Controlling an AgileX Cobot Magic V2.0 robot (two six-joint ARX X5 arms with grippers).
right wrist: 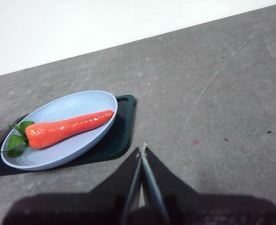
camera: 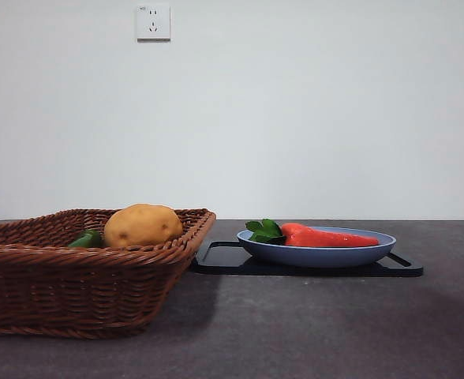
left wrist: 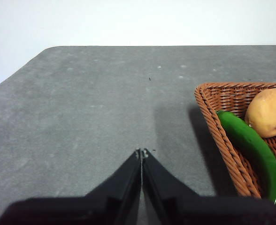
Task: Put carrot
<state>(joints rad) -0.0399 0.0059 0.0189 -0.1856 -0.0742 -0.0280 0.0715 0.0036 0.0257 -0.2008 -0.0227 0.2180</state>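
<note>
**Both grippers closed and empty; carrot lies in the blue plate**

Right gripper (right wrist: 142,149) hangs above bare table with its two black jaws pressed together, nothing between them. Its tips sit off to one side of the plate, apart from it and touching nothing. Left gripper (left wrist: 141,153) is in the same state — jaws closed tip to tip, holding nothing — and hovers over open grey table (left wrist: 95,103) beside the outer wall of the wicker basket (left wrist: 212,125), not in contact with it.

The carrot (right wrist: 67,128) lies on its side inside the shallow blue plate (right wrist: 77,102), stretched along the plate's length, its thin tip toward one rim and its thick end with the dark green leaves (right wrist: 17,140) at the opposite rim. In the front view the leaves stick up just over the plate's left edge, on the side nearer the basket. The plate rests on a flat black mat (right wrist: 124,126) whose corner shows past the plate's rim.

The brown basket stands on the left in the front view, just beside the mat. Inside it are a rounded tan-yellow potato (left wrist: 269,112) and a long green vegetable (left wrist: 253,147) — the two lie next to each other, the green one along the basket's wall. Neither arm appears in the front view; a white wall with a socket (camera: 153,22) stands behind the table.
</note>
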